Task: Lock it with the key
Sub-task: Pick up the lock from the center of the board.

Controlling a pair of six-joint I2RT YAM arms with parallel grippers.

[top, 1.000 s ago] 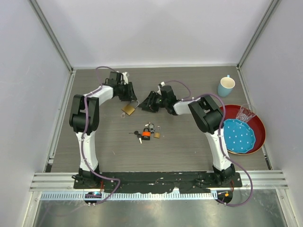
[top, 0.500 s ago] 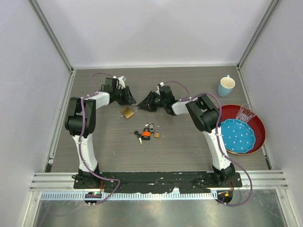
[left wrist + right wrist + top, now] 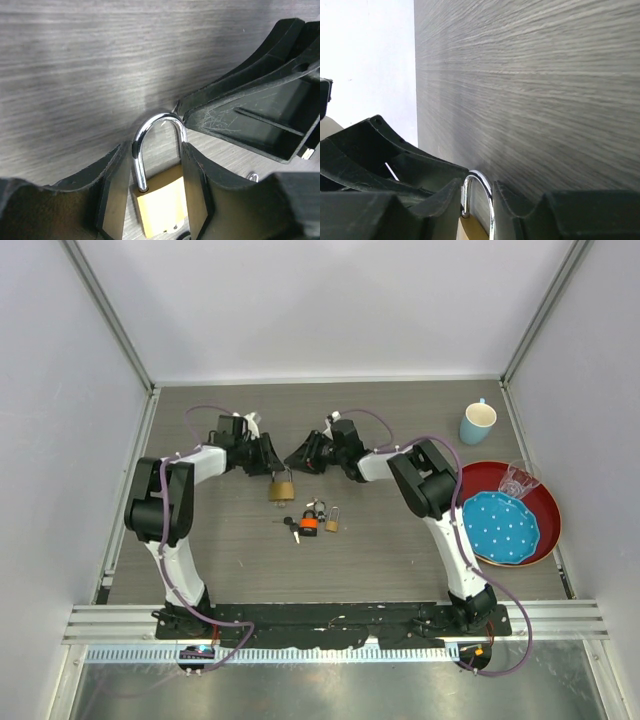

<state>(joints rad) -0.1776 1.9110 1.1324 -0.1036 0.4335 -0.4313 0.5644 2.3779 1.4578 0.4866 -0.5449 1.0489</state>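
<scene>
Grey wood-grain bench [image 3: 232,552] between pale walls. Towards the far middle, a brass padlock [image 3: 282,488], down at the bench surface, just beyond a small cluster of keys [image 3: 291,528] and small locks [image 3: 320,520]. Well apart at the right edge: a blue mug [image 3: 477,423] and a red plate [image 3: 548,502] carrying a dotted blue plate [image 3: 505,527] and a glass [image 3: 516,481].

Left gripper [image 3: 156,149]: part open at the padlock, one finger [image 3: 115,196] to each side of the shackle, steel crown [image 3: 138,155] sticking out past the fingertips.

Right gripper [image 3: 476,192]: nose to nose with the left, tips right at the crown of the shackle. A gap between its fingers, yet impossible to tell whether pinching the steel or merely touching it. Equally impossible to tell whether seated or sprung at the shackle's far leg, hidden behind a finger.

Likely handling: dense and heavy for its bulk, fully rigid, brass faces and polished steel both slick against hard plastic fingers. Best taken across the flat sides of the body, leaving shackle and keyhole end free. Poor purchase on the round shackle alone, with a risk of swivelling or slipping out.

Probably a bracing stage of the job, with no key visible in either gripper but one seemingly in the lock.
</scene>
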